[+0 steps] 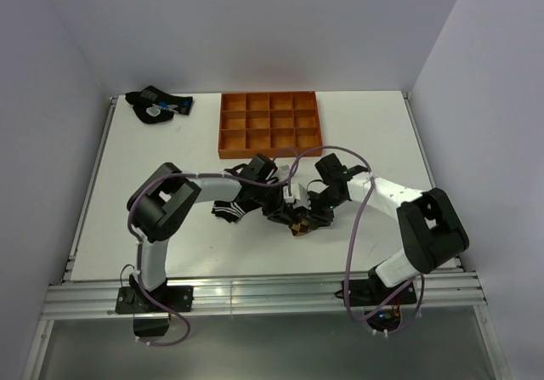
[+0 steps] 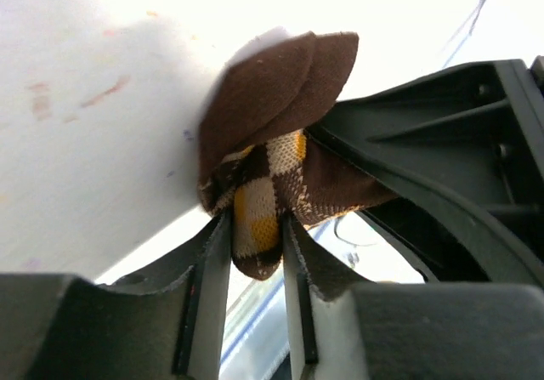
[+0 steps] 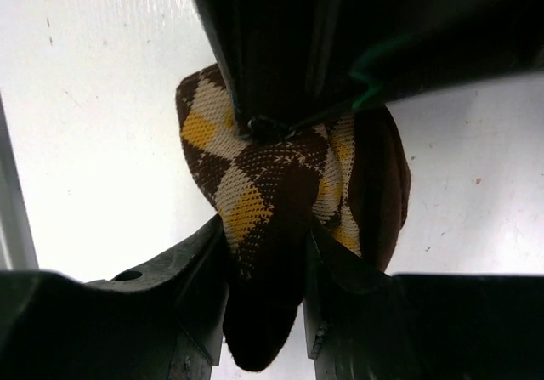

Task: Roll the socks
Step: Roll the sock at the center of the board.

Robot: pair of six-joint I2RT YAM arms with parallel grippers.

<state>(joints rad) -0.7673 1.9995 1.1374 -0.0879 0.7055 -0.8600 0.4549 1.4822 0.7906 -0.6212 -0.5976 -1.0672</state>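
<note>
Pinch from both sides: left gripper grips the argyle sock, right gripper clamps the same bundle opposite. The roll wants tight, even tension between them.

From above, the argyle sock is mostly hidden under both sets of jaws — only a corner shows; the black ankle sock lies partly beneath the left arm.

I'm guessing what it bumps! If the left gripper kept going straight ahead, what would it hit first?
The brown argyle sock, which is pinched in the left gripper; behind it is probably the table, though depth is unclear.
</note>
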